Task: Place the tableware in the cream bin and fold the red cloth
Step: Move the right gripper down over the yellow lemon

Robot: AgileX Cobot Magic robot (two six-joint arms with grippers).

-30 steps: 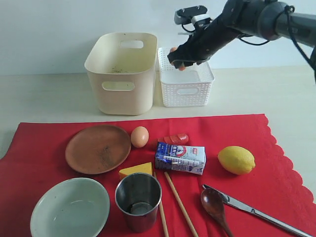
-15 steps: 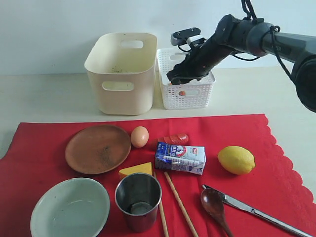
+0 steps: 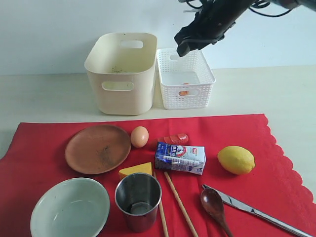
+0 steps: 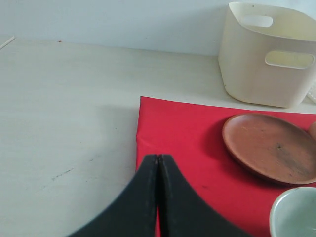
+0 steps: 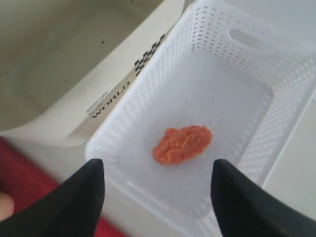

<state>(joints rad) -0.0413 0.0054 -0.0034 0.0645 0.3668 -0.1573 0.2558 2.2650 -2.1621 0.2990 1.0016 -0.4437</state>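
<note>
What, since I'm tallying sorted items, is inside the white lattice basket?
One orange lumpy item lies on the floor of the white lattice basket. Nothing else shows in the right wrist view, but the open right gripper hides parts of the near edge.

I noted the cream bin [image 3: 123, 101] upright, smooth-walled with oval handles and no tableware inside. It sat below my right fingers [image 5: 79, 197], off to their side. The red cloth [image 3: 276, 168] lay flat and unfolded, one edge well below the tips of my left fingers [image 4: 143, 207]. On the cloth, well apart from the right fingers:
- brown plate [image 3: 98, 148]
- pale bowl [image 3: 69, 207], nearest the left fingers
- steel cup [image 3: 138, 201], upright
- two chopsticks [image 3: 180, 204]
- dark spoon [image 3: 215, 203]
- silver knife [image 3: 256, 213]
</note>
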